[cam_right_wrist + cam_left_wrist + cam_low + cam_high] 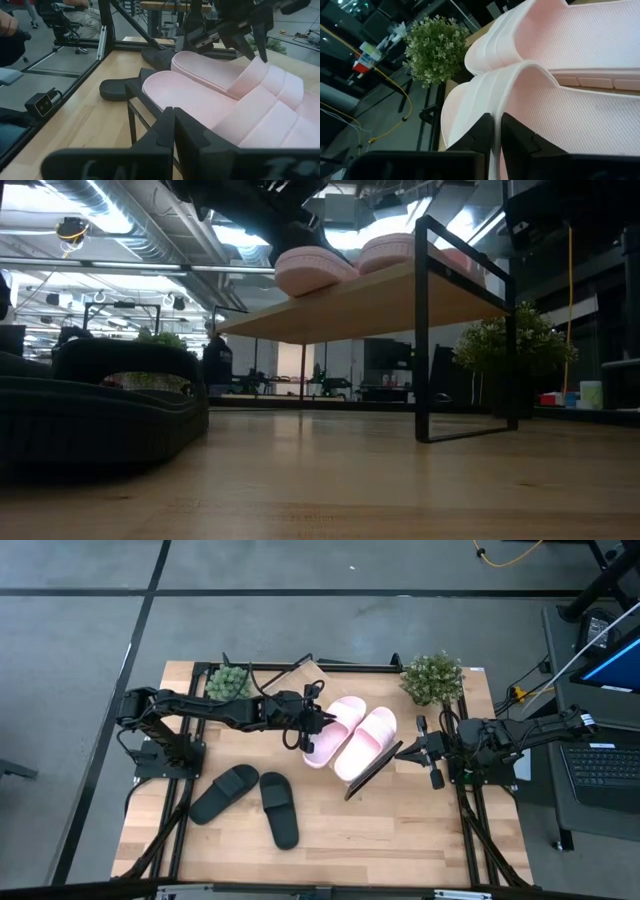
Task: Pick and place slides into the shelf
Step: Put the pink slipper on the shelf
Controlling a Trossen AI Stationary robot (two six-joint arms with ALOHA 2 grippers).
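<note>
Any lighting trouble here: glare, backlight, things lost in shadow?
Low view: ceiling lights backlight the scene; the matte black slide sandal in front is nearly a silhouette, the underside of the light wood-grain shelf board shaded. High view: even light, soft shadows. Left wrist view: the left hand, clamped on the strap of a pale pink slide sandal, shows only as dark shapes.

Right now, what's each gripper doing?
Left gripper: shut on the pink slide, on the shelf.
Right gripper: shut, holding nothing visible.
</note>
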